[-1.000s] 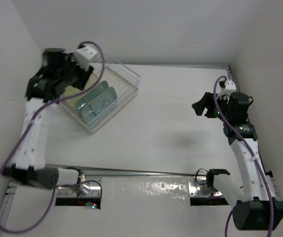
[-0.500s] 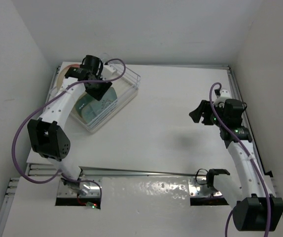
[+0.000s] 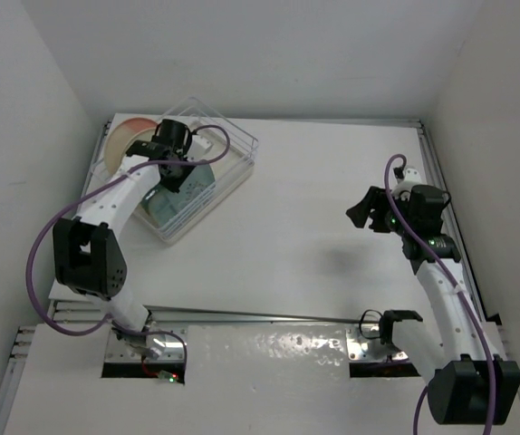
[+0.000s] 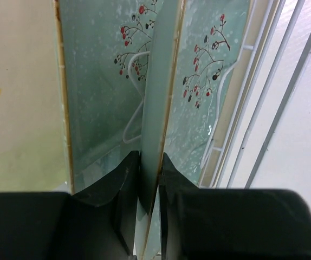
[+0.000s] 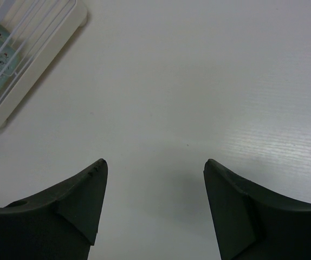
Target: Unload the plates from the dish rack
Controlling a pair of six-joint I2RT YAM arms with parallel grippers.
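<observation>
Unloading barely under way, most plates waiting in the rack.
Pinching with left gripper (image 4: pixel 149 162), fingers nearly together on the rim of an upright teal plate (image 4: pixel 156 108) in the dish rack (image 3: pixel 233 154); leaving neighbouring plates (image 4: pixel 209 81) either side of the fingers; idling right gripper (image 5: pixel 154 162) partly open, holding nothing (one round plate (image 3: pixel 126 138) seemingly lying outside already).

Pale teal plates (image 4: pixel 98 92): dark & red berry sprigs, tan rims. Cream round plate (image 3: pixel 124 138) w/ salmon-pink segment. White wire dish rack (image 3: pixel 235 159), whitish base.
</observation>
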